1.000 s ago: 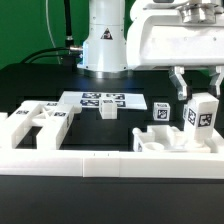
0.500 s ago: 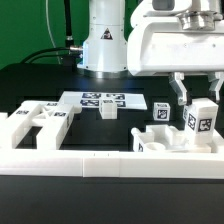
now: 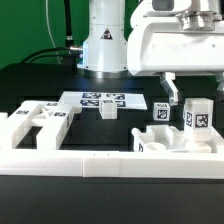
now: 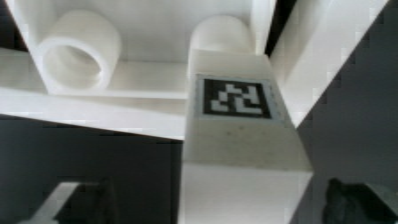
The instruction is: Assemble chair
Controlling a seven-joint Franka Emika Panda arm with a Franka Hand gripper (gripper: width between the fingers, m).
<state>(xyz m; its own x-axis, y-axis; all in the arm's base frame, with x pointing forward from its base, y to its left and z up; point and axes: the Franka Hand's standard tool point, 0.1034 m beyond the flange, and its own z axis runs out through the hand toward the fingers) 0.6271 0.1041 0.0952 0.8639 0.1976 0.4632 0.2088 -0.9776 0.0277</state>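
Hand (image 3: 196,94) spread wide, its fingers (image 3: 171,88) clear of the upright tagged post (image 3: 198,120) and level with the post's top. The post stands on a white chair piece (image 3: 160,142) near the worktop (image 3: 35,88) edge at the exterior view's right. A slotted panel (image 3: 30,125) lies toward the opposite edge.

You are looking close along a white square plastic post (image 4: 240,150) that bears a black-and-white square tag (image 4: 235,98). Behind it is a white plastic piece with two rounded hollows (image 4: 80,60), and beside it the dark counter (image 4: 80,150).
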